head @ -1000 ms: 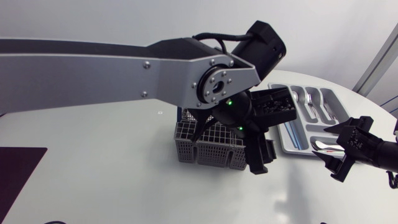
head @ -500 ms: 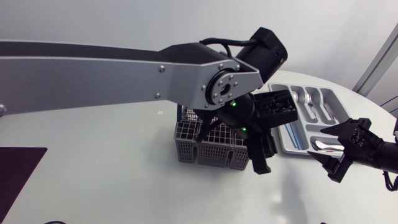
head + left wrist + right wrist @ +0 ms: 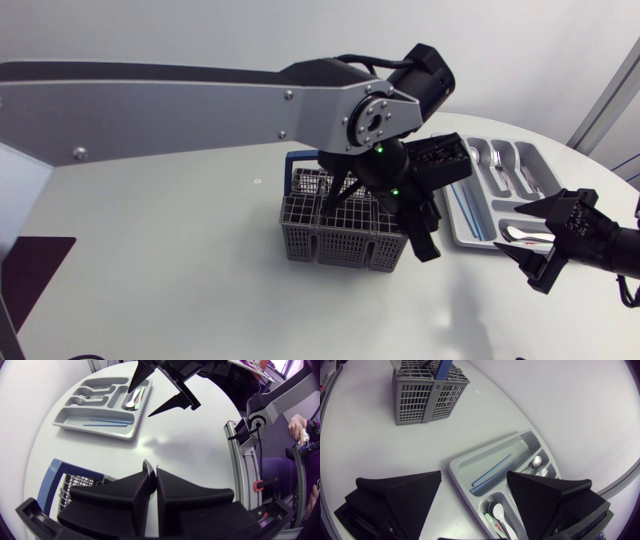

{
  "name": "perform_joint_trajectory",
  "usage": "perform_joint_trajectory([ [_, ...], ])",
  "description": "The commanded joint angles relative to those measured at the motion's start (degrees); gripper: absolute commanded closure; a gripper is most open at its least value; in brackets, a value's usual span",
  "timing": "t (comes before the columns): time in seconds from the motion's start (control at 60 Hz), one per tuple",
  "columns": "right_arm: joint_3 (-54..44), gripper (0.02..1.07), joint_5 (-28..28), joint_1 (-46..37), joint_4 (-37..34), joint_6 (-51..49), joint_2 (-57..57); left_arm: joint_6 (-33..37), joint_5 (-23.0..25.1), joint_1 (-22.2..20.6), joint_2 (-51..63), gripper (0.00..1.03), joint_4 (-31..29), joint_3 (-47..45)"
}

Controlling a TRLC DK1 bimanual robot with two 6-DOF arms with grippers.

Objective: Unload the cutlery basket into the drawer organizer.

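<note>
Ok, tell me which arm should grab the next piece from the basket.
Left. Its tool hangs shut over one end of the basket, while the right tool sits open by the tray, away from the basket.

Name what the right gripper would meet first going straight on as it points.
Most likely the drawer organizer, lying ahead between the right gripper's open fingers, though depth is unclear.

My left arm (image 3: 300, 110) covers part of the basket (image 3: 340, 240) and one corner of the organizer (image 3: 470, 215) from above; I can't tell what the basket holds. In the left wrist view my left gripper (image 3: 153, 466) hides most of it. In the right wrist view the basket's top is cut off.
</note>
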Motion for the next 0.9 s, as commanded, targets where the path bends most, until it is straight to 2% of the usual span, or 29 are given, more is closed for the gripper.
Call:
perform_joint_trajectory([
  [0.0, -1.24, 0.12, -0.56, -0.07, -0.61, 1.02, -0.47, -1.61, 0.81, 1.47, 1.25, 1.00, -0.68, 2.70],
  [0.35, -1.68, 0.12, -0.56, 0.46, -2.98, 1.37, -3.90, -10.31, 7.84, 4.10, -3.93, 1.00, -0.42, 2.08],
  [0.533, -1.68, 0.12, -0.65, 1.08, -4.65, 1.98, -5.48, -16.03, 7.93, 4.72, -7.80, 1.00, 6.17, -4.16],
  [0.833, -0.54, 0.12, -0.56, 3.71, -5.70, 7.34, -7.06, -25.52, 7.76, 6.13, -12.37, 1.00, 12.50, -9.52],
  [0.883, -0.54, 0.12, -0.47, 4.24, -5.70, 8.13, -7.59, -28.07, 6.52, 5.86, -13.42, 1.00, 13.56, -11.28],
])
